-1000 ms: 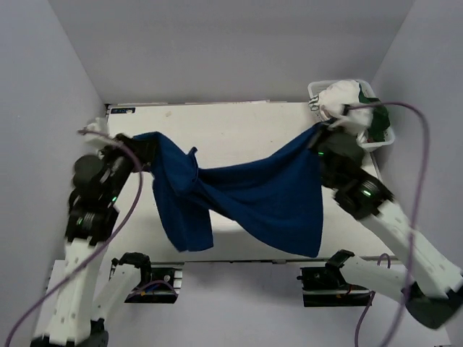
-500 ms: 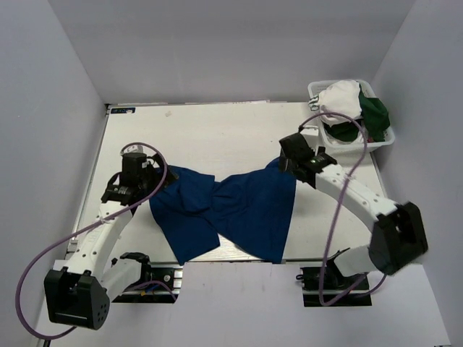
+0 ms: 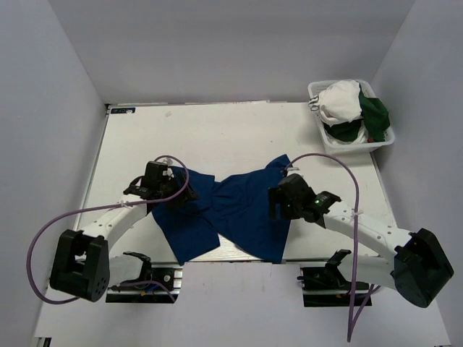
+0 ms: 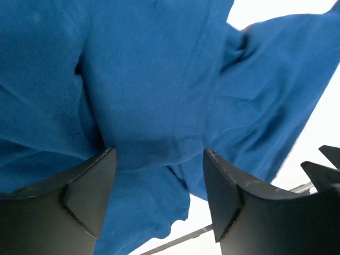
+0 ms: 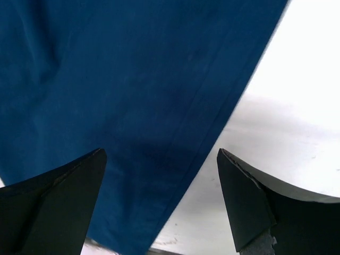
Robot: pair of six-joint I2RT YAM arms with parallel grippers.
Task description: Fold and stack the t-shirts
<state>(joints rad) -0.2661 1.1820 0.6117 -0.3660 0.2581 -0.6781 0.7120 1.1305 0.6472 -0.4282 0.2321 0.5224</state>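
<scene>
Blue t-shirt (image 3: 242, 210) overhanging table (image 3: 217, 130) near edge; left gripper (image 4: 159, 153), right gripper (image 5: 160, 152) released above it.

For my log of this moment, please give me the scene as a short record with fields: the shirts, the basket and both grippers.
blue shirt: lies on the table, bunched and twisted in the middle, not folded
left gripper: open, over the shirt's left part, holds nothing
right gripper: open, over the shirt's right edge, holds nothing
basket: at the table's far right corner, holds a white shirt and a green shirt
stack: none yet
</scene>
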